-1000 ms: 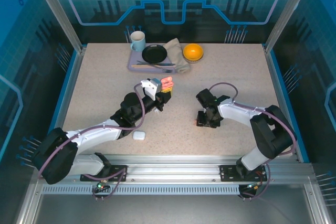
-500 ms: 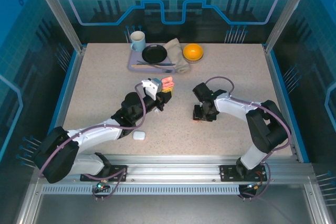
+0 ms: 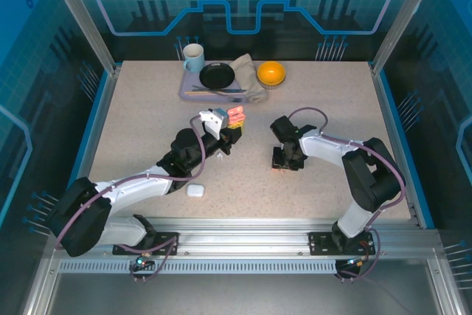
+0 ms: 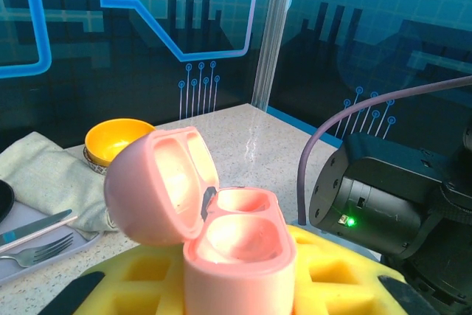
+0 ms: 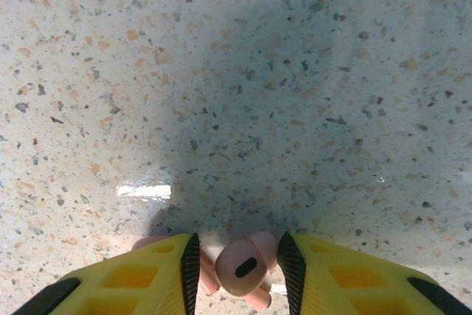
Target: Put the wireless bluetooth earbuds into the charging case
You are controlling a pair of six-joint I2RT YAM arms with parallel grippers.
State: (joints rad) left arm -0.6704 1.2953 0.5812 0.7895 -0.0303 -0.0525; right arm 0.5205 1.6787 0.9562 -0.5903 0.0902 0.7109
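At the back of your bench point(image 3: 147, 123) sits a tray point(image 3: 184, 94) carrying a mug point(image 3: 193, 57), a black plate point(image 3: 217, 76), a fork point(image 4: 37, 252) and a knife point(image 4: 33, 226). A cloth point(image 3: 249, 82) is draped over its right end, and an orange bowl point(image 3: 271, 73) stands just beside that. All of it is well apart from both arms. A closed white case point(image 3: 195, 190) lies near the front edge, beside your left arm's forearm. Your left arm reaches forward to mid-bench, and its left end effector point(image 3: 231, 127) is clenched on the pink charging case point(image 4: 221, 234). It holds the case upright, lid tipped back to the left and both hollows open to view. Through the left wrist camera you see your right arm's black wrist and its purple cable point(image 4: 310, 167) close by on the right. Your right arm bends inward with the right end effector point(image 5: 237, 271) pointing straight down at the bench. A pink earbud point(image 5: 243, 265) lies on the surface between its yellow fingers point(image 5: 140, 278), which stand close on either side. You cannot tell whether they are pinching it. More pink shows behind the left-hand finger.
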